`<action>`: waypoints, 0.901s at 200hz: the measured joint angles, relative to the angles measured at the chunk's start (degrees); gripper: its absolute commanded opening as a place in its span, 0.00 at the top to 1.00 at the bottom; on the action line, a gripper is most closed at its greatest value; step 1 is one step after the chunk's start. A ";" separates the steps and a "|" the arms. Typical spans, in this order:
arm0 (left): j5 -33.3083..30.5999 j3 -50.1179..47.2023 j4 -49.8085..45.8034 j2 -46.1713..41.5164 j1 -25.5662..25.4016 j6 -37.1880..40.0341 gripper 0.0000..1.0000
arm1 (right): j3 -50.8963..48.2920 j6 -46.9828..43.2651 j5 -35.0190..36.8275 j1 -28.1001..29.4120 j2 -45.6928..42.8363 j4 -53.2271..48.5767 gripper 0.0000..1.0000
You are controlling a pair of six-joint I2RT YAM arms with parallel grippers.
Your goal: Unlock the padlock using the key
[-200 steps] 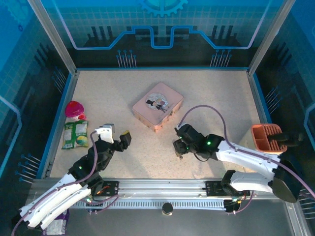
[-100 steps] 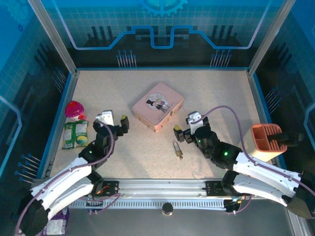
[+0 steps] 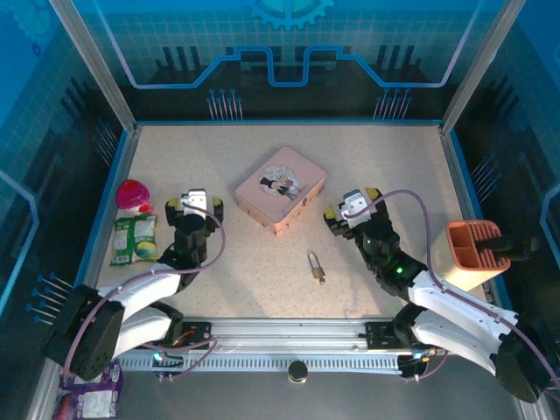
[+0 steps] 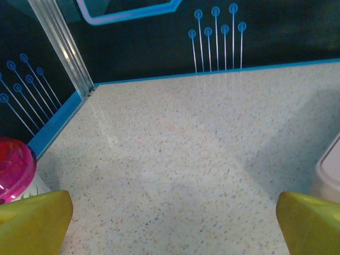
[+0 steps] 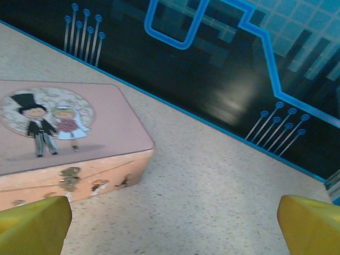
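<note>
The padlock lies flat on the speckled table, in the lower middle of the top view, in the bare patch between the two arms. Its long axis runs nearly up and down the frame, a little tilted. The silver shackle is towards the top and the brass body is below it. A thin dark bit sticks out at the body's lower end. That may be the key, but it is too small to say for sure.

The right gripper is the nearer tool. The padlock lies down and to the left of it in the frame, near but not touching. The gripper faces the top of the frame, so the padlock is behind its fingertips. Its wrist view looks over the pink tin, with yellow fingertips at the two bottom corners. The jaws stand wide apart and hold nothing.

The left gripper sits at the left of the top view, farther from the padlock, which lies down and to its right. It also faces away up the table. Its yellow fingertips are spread wide over bare table, beside a pink cap, and it holds nothing.

Both forearms lie low, reaching up from the bases at the bottom edge. I judge either arm must turn back and down to reach the padlock, the right one less so.
</note>
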 measured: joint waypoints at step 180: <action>19.52 4.92 20.20 24.98 16.92 -4.46 0.01 | -7.45 -1.90 -15.61 -19.19 21.05 23.47 0.00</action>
